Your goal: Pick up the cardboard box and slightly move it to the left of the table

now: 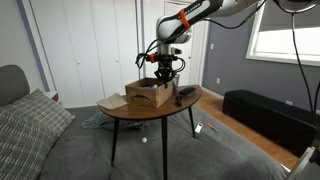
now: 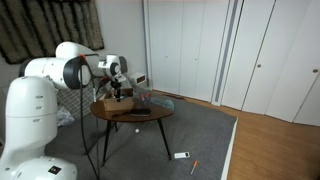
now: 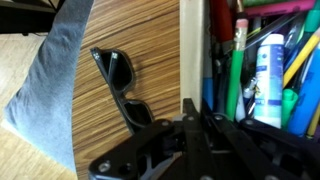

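Note:
The cardboard box (image 1: 148,94) sits on the left half of the oval wooden table (image 1: 150,110) and shows in both exterior views (image 2: 120,99). In the wrist view its pale wall (image 3: 194,50) runs upward, with colourful pens and markers (image 3: 262,70) inside. My gripper (image 1: 163,74) reaches down onto the box's right edge. In the wrist view the fingers (image 3: 195,112) are closed together on the box wall. The box is not lifted off the tabletop (image 2: 135,117).
Black sunglasses (image 3: 122,85) lie on the tabletop just beside the box, and they also show in an exterior view (image 1: 186,94). A long low black bench (image 1: 268,112) stands under the window. A grey sofa (image 1: 25,125) is close to the table.

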`<state>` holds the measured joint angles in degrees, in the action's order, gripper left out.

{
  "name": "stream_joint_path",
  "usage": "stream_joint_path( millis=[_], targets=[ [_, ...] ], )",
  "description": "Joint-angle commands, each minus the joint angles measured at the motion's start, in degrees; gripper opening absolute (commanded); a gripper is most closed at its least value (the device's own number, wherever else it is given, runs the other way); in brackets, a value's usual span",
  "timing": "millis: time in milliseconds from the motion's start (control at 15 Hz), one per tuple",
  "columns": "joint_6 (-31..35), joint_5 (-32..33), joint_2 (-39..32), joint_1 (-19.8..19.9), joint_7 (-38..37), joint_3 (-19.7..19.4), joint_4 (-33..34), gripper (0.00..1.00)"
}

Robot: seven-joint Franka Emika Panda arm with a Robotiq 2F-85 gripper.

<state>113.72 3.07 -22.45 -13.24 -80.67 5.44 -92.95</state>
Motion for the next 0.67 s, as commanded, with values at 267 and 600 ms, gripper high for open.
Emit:
stream_joint_path(
  millis=[267,600],
  targets=[
    [-4.42,-0.45,-2.79,-2.23,-11.00,-1.06,4.90,0.02],
    [-7.10,-0.24,-3.11,-2.32,-8.11,-0.20,5.91,0.02]
  ],
)
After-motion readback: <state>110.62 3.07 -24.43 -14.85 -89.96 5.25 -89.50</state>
